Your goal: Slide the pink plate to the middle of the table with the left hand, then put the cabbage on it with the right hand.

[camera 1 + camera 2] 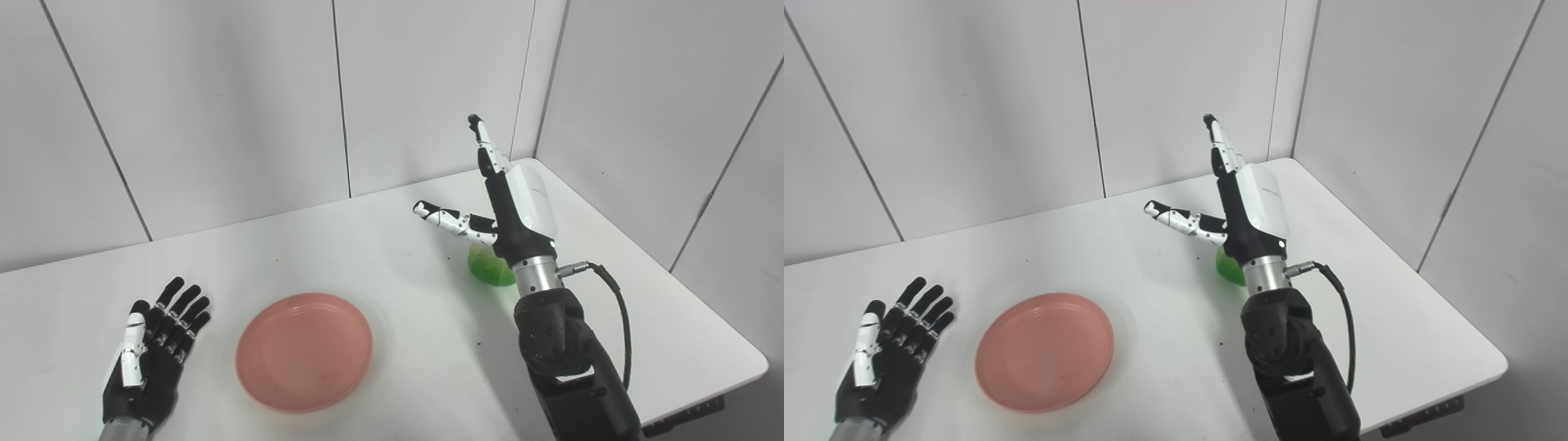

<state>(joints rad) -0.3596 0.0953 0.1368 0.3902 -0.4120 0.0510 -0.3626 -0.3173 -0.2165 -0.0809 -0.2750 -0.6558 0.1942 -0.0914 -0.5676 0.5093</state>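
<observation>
Both hands are empty with fingers spread: the left hand (153, 349) lies beside the pink plate (304, 350), the right hand (511, 202) raised over the cabbage (490, 269). That cabbage is mostly hidden behind the wrist, so a blind closing could knock it away across the table (392, 245).

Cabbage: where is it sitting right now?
The cabbage sits on the table's right half in both eye views, partly hidden behind the raised, open right hand, well right of the pink plate.

White table (380, 245), grey panelled wall (214, 104)
</observation>
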